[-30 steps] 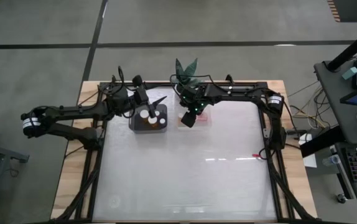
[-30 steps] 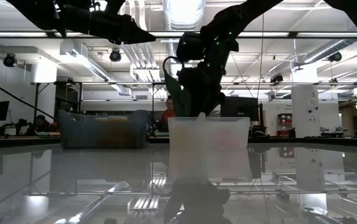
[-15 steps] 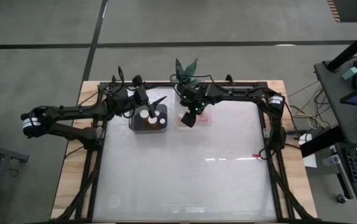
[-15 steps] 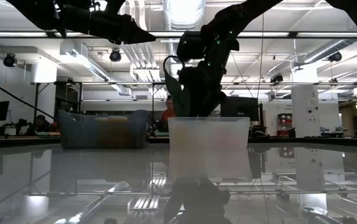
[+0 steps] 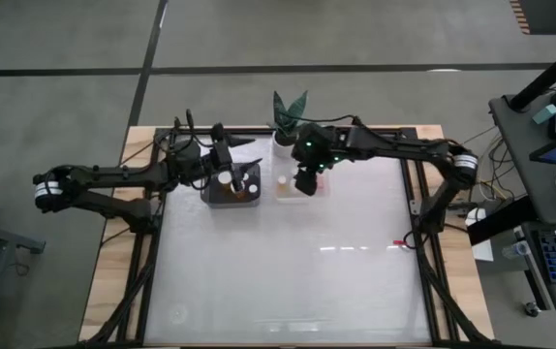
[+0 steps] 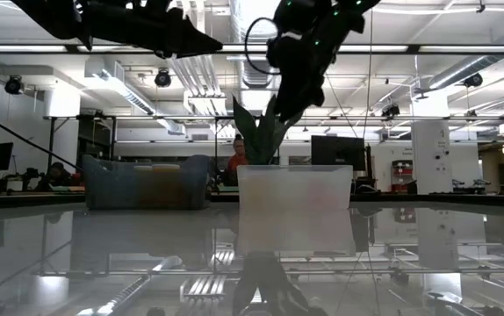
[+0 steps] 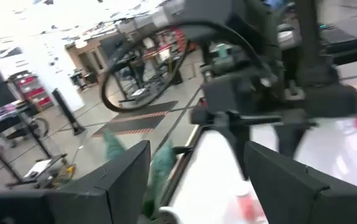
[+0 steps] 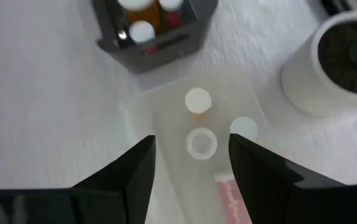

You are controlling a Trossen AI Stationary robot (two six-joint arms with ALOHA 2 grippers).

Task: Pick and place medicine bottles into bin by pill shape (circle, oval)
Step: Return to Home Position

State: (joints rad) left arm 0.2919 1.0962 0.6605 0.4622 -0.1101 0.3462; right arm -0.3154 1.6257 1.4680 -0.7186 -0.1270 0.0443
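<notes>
On the white table (image 5: pixel 288 281) I see the right gripper (image 8: pixel 191 138) hanging above the transparent bin (image 8: pixel 166 106), fingers spread and empty, with medicine bottles (image 8: pixel 197 101) standing inside it and in the black bin (image 5: pixel 210 199), where the left gripper (image 7: pixel 197 146) hovers with its fingers also apart.

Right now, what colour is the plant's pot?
The pot is white; the right wrist view shows it best.

In the high view, the left gripper (image 5: pixel 242 168) hung left of upper centre, jaws apart. The right gripper (image 5: pixel 306 185) hung beside it, jaws also apart.
</notes>
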